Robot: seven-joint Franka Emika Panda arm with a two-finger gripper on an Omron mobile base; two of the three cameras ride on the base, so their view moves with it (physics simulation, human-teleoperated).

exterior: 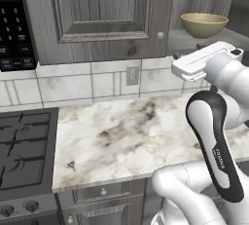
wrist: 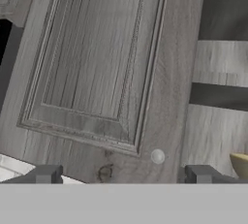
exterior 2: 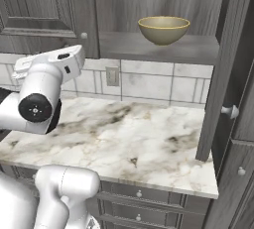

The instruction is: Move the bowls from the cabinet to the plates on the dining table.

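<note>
Cabinet (exterior 2: 163,49) shelf: tan bowl (exterior 2: 163,28) | pincer (wrist: 121,174) open, left of bowl

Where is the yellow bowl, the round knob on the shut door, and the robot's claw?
yellow bowl (exterior 2: 163,30): right base view, its outer side.
round knob (wrist: 157,156): hand view, its middle.
claw (wrist: 123,173): hand view, the gap between its open tips.

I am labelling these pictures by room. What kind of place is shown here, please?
A rendered home kitchen, it seems: a marble worktop over drawers, a gas stove beside it, and a grey wall cabinet whose open shelf holds a tan bowl.
</note>
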